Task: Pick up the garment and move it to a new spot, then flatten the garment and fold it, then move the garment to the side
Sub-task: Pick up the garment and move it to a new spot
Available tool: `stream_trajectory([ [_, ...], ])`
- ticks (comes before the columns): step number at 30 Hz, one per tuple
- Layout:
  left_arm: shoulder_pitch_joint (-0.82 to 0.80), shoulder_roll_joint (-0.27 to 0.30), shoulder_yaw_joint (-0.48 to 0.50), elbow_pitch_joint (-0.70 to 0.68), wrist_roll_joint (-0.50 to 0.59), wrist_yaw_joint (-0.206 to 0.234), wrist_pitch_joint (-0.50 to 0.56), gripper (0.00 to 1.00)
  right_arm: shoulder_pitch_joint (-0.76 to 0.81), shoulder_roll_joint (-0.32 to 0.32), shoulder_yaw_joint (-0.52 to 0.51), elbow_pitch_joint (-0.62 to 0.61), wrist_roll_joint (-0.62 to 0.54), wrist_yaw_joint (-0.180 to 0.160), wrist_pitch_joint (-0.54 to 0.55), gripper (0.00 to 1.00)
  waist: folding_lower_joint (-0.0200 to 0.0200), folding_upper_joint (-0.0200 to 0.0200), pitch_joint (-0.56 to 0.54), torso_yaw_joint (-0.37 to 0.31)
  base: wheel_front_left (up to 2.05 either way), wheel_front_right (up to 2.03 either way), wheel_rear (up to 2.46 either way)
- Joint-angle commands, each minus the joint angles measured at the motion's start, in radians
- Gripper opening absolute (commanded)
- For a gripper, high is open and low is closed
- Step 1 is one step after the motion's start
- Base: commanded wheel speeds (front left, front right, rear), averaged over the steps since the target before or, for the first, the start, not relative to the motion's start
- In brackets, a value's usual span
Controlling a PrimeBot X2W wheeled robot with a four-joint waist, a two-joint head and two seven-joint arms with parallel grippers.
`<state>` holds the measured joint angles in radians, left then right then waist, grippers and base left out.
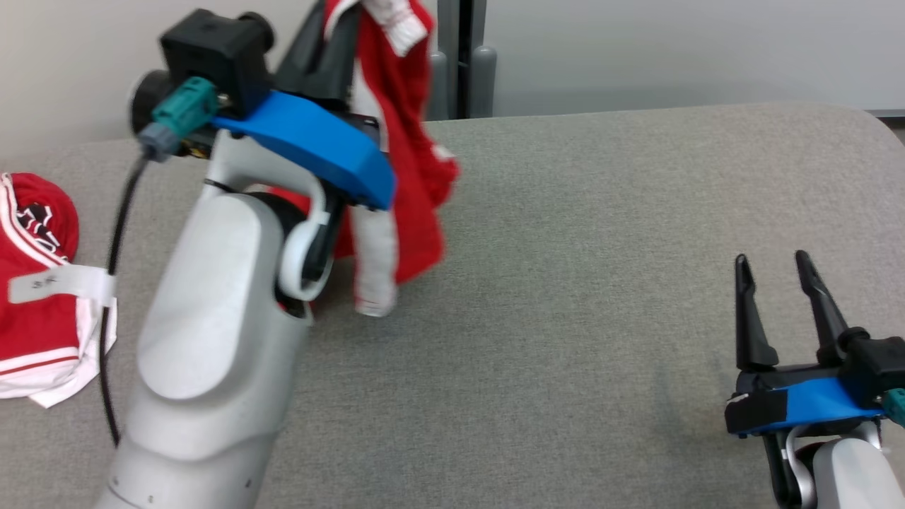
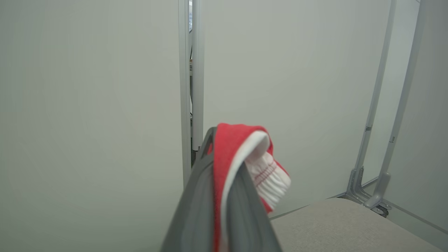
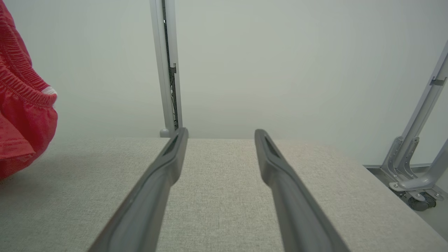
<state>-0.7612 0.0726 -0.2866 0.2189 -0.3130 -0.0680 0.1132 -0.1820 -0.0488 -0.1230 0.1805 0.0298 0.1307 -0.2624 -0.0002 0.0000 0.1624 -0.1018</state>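
Left arm (image 1: pixel 212 339): pale forearm, nearest the lens at lower left of the head view, raised over the table (image 1: pixel 601 247), a grey cloth-covered surface. Second red-and-white garment (image 1: pixel 35 297): far left edge of the table, lying bunched; untouched. Left gripper (image 2: pixel 225 154): fingers pressed together and clamped on a fold of the garment (image 1: pixel 406 127). The red cloth and white ribbed trim spill over the fingertips in the left wrist view. Garment: red with white bands, hanging in a long crumpled drape from the raised gripper, left of the table's centre. It is blurred, so whether its lowest end clears the surface cannot be told. Right gripper (image 1: pixel 772 258): lower right, fingers spread apart, nothing between them, low over bare table and well apart from the garment. Step in hand, as judged: the first one, with the garment lifted and in carriage to a new spot. Next move calls for lowering it onto the bare centre, then bringing the free right gripper to a second edge so the cloth can be drawn flat.
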Motion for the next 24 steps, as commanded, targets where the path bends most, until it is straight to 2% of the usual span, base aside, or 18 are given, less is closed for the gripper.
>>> stream_trajectory([
  [1, 0.002, -0.007, -0.021, -0.014, -0.022, 0.016, 0.005, 0.00, 0.000, -0.003, -0.013, -0.004, 0.004, 0.000, -0.004, 1.00, 0.0002, 0.0000, 0.001, -0.008, 0.00, 0.00, 0.00],
  [3, 0.017, -0.018, -0.061, -0.024, -0.068, 0.050, -0.002, 0.00, -0.004, -0.003, -0.028, -0.005, 0.001, 0.000, -0.004, 1.00, 0.0002, 0.0000, 0.006, -0.017, 0.00, 0.00, 0.00],
  [7, 0.047, -0.022, -0.188, -0.026, -0.228, 0.148, -0.053, 0.00, -0.019, -0.003, -0.044, -0.007, 0.004, 0.000, -0.004, 1.00, 0.0002, 0.0000, 0.023, -0.035, 0.00, 0.00, 0.00],
  [11, 0.083, -0.018, -0.250, 0.096, -0.269, 0.214, -0.105, 0.00, -0.030, -0.003, -0.050, -0.013, 0.010, 0.000, -0.004, 1.00, 0.0002, 0.0000, 0.049, -0.038, 0.00, 0.00, 0.00],
  [15, 0.117, -0.001, -0.213, 0.261, -0.280, 0.236, -0.175, 0.00, -0.033, -0.003, -0.044, -0.008, 0.019, 0.000, -0.004, 1.00, 0.0002, 0.0000, 0.070, -0.032, 0.00, 0.00, 0.00],
  [21, 0.170, 0.032, -0.155, 0.462, -0.320, 0.220, -0.255, 0.00, -0.039, -0.003, -0.019, 0.001, 0.027, 0.000, -0.004, 1.00, 0.0002, 0.0000, 0.089, -0.013, 0.00, 0.00, 0.00],
  [24, 0.184, 0.033, -0.141, 0.511, -0.336, 0.213, -0.278, 0.00, -0.041, -0.003, -0.006, 0.003, 0.028, 0.000, -0.004, 1.00, 0.0002, 0.0000, 0.091, -0.007, 0.00, 0.00, 0.00],
])
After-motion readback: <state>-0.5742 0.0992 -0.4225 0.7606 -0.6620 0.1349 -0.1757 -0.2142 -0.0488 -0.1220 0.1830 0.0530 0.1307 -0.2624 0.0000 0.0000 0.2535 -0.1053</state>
